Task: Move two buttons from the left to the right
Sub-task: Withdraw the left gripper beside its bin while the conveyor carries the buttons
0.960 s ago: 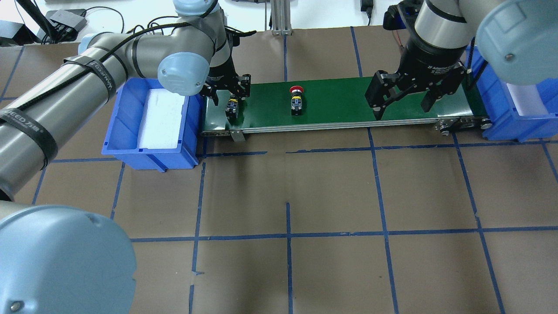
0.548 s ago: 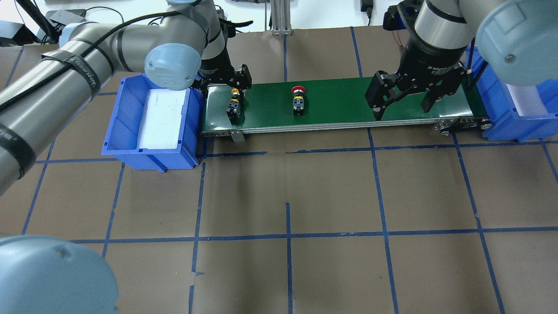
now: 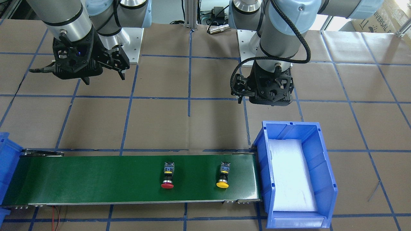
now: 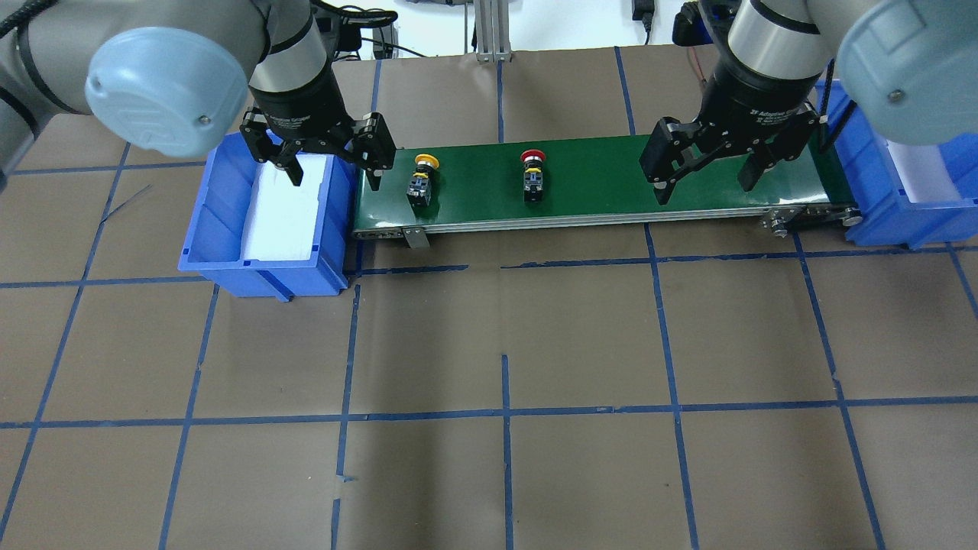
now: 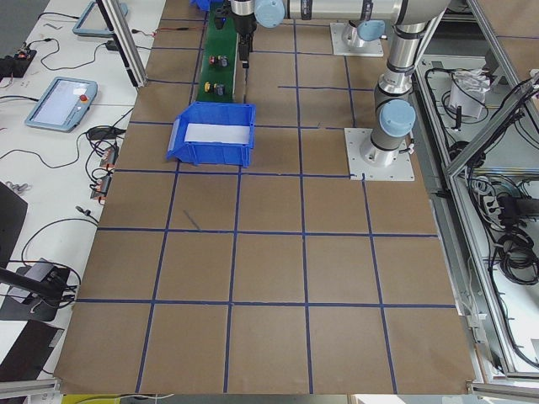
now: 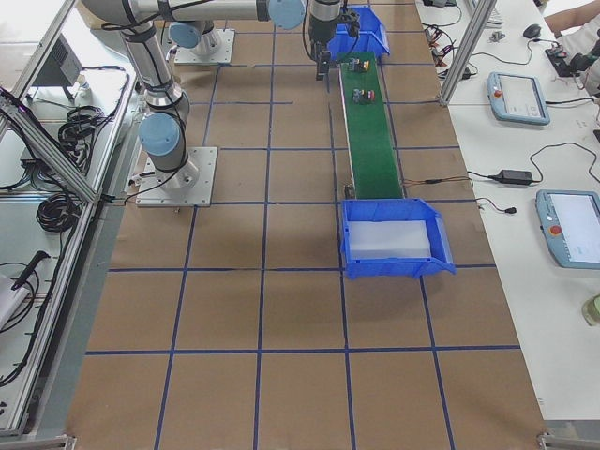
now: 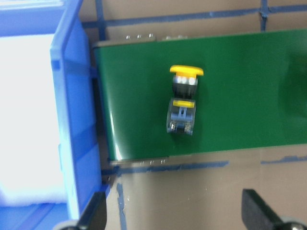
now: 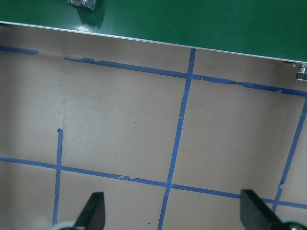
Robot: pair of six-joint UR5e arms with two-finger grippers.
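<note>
The yellow-capped button [image 4: 422,182] lies on its side near the left end of the green conveyor belt [image 4: 596,179]. The red-capped button [image 4: 533,179] lies on its side to its right. Both also show in the front view, yellow [image 3: 223,176] and red [image 3: 168,176]. My left gripper [image 4: 335,176] is open and empty, raised over the table in front of the belt's left end. Its wrist view shows the yellow button [image 7: 183,103] below. My right gripper [image 4: 704,189] is open and empty, raised over the table in front of the belt's right part, well right of the red button.
A blue bin [image 4: 221,206] with a white foam pad stands against the belt's left end. A second blue bin [image 4: 871,221] stands at its right end. Brown paper with blue tape lines [image 4: 504,412] covers the table in front of the belt.
My left gripper, which was low around the yellow button, has lifted off and moved left toward the bin. Both buttons have shifted slightly right on the belt. The right gripper has stayed put.
</note>
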